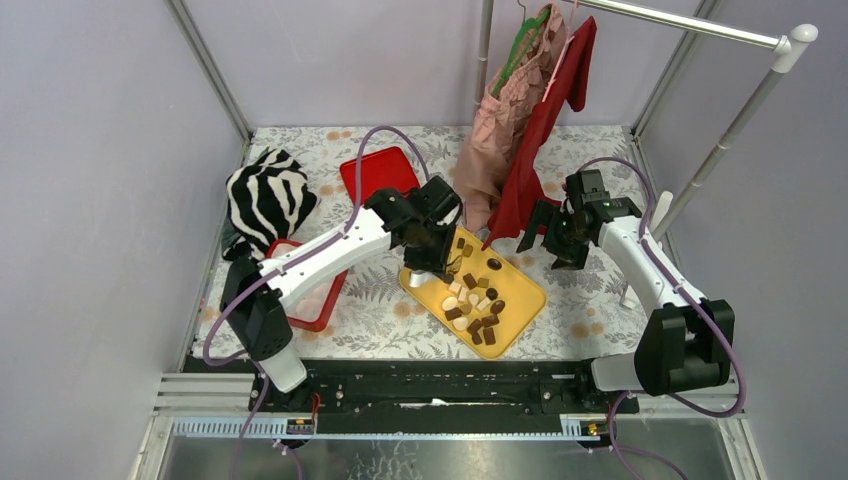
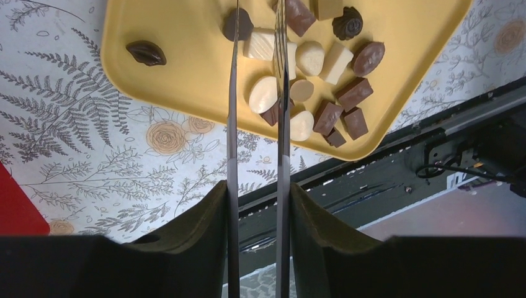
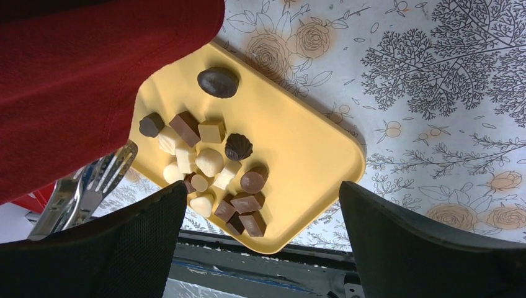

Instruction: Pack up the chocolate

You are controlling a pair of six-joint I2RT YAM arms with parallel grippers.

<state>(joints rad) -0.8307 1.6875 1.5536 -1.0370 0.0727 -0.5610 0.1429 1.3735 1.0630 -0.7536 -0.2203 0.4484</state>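
Observation:
Several small dark brown, tan and cream-white chocolate pieces (image 1: pixel 475 300) lie on a yellow tray (image 1: pixel 520 290). They also show in the left wrist view (image 2: pixel 310 93) and the right wrist view (image 3: pixel 208 164). My left gripper (image 1: pixel 430 262) hovers over the tray's left end, shut on silver tongs (image 2: pixel 232 124). The tongs' two blades reach over the pile, slightly apart. The tong tips (image 3: pixel 115 164) are beside the cream-white pieces. My right gripper (image 1: pixel 548 240) is open and empty, above the table right of the tray (image 3: pixel 298 149).
A red square box (image 1: pixel 310 290) lies under my left arm, with its red lid (image 1: pixel 378 172) further back. A zebra-striped cloth (image 1: pixel 268 195) is at the left. Pink and red garments (image 1: pixel 530 100) hang from a rack; the red one (image 3: pixel 80 81) hangs close to the tray.

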